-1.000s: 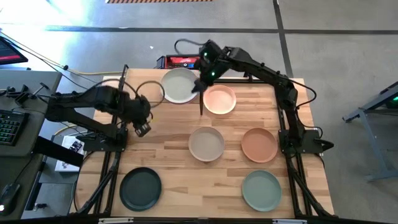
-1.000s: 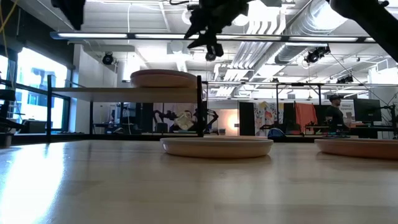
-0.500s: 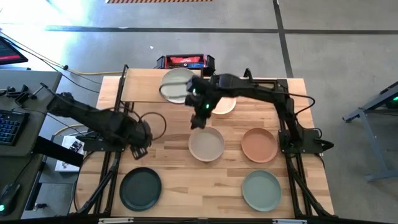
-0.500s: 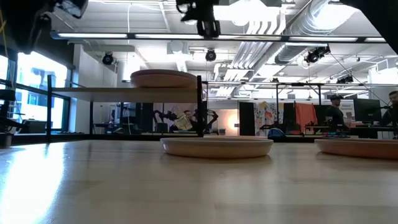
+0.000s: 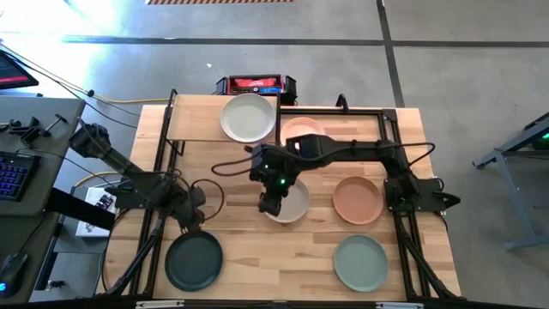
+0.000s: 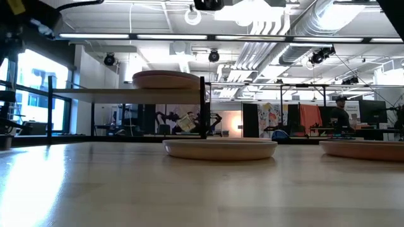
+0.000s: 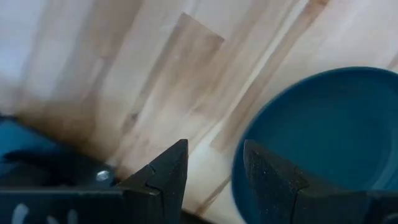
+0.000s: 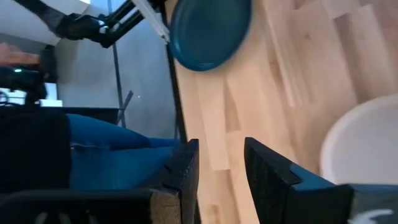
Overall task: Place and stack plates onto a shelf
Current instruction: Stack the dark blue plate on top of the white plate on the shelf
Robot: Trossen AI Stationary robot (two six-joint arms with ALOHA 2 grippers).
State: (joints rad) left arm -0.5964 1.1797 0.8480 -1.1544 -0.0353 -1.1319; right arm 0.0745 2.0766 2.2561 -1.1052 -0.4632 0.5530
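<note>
A pale off-white plate (image 5: 249, 118) lies on the light-wood shelf (image 5: 193, 120) at the table's far left; it also shows in the low view (image 6: 167, 79). On the tabletop lie a peach plate (image 5: 300, 127), a beige plate (image 5: 293, 204), a terracotta plate (image 5: 358, 199), a sage green plate (image 5: 360, 262) and a dark green plate (image 5: 194, 260). My right gripper (image 8: 217, 168) is open and empty above the beige plate's left rim (image 8: 367, 143). My left gripper (image 7: 214, 168) is open and empty over the dark green plate's far rim (image 7: 323, 130).
Thin black shelf posts (image 6: 202, 107) stand between the shelf and the peach plate. A red and black box (image 5: 255, 84) sits beyond the far edge. Bare tabletop (image 5: 232, 184) lies between the shelf and the near plates.
My right gripper has gone from beside the shelf plate toward the near edge, to above the beige plate, and has passed out of the low view. My left gripper has gone toward the near edge, to the dark green plate's far rim. No plate has moved.
</note>
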